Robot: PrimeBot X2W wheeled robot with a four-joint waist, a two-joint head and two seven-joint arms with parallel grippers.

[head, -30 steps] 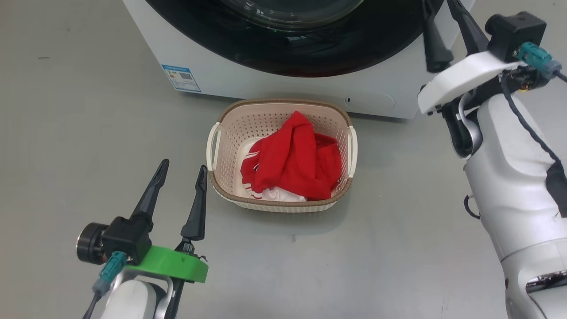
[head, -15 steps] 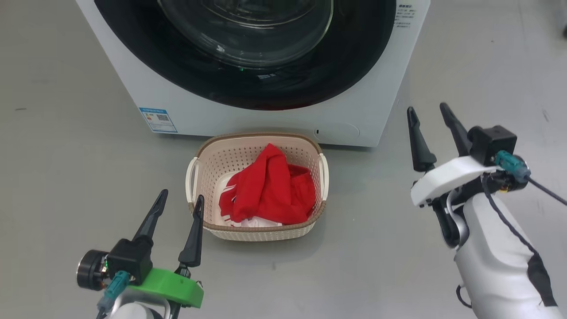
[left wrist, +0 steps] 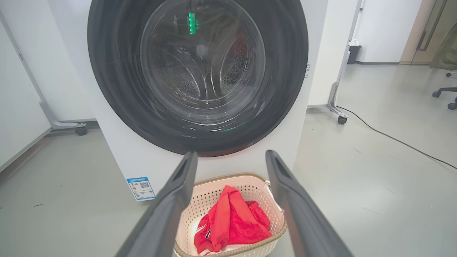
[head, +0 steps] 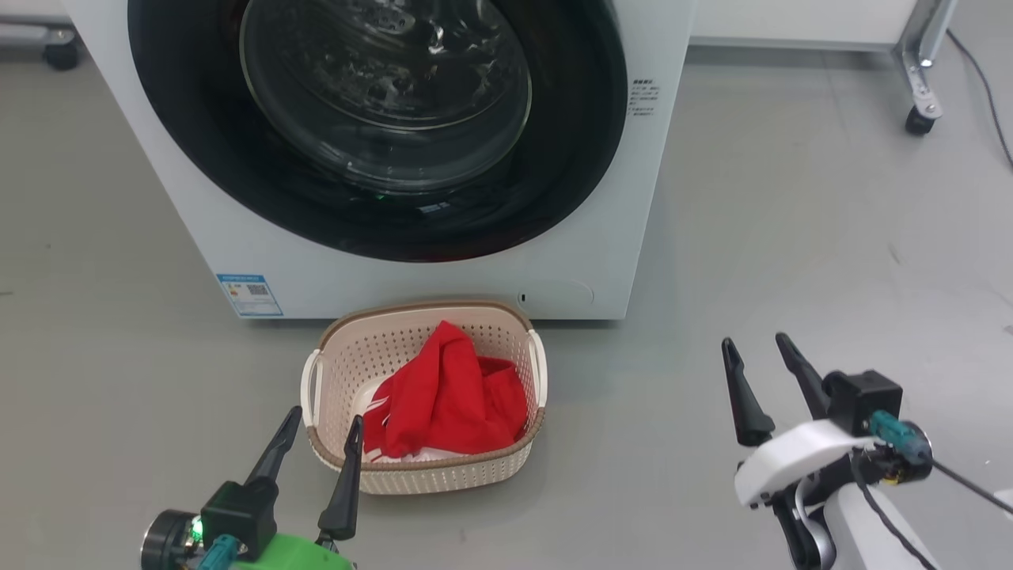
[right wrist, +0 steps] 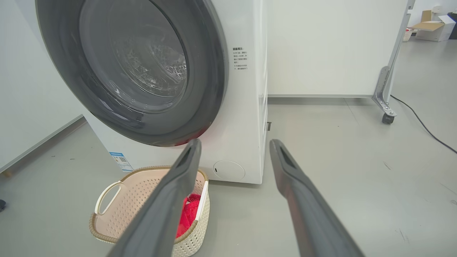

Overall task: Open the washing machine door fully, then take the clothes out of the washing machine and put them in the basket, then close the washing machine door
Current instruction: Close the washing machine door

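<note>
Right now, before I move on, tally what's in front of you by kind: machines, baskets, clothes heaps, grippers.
washing machine: 1
basket: 1
clothes heap, in the basket: 1
grippers: 2, left gripper and right gripper, both open
total: 5

Illegible blue QR-code sticker (head: 249,294), illegible small print (head: 641,97), both on washing machine (head: 617,237)

Glossy black door (head: 380,119), perforated plastic basket (head: 443,479)

Smooth grey floor (head: 791,198) spread wide under even light, white partition panels (right wrist: 321,46) stood on castor feet (right wrist: 387,119), black cable (left wrist: 392,139) trailed across, cardboard box (right wrist: 430,30) sat far off.
</note>
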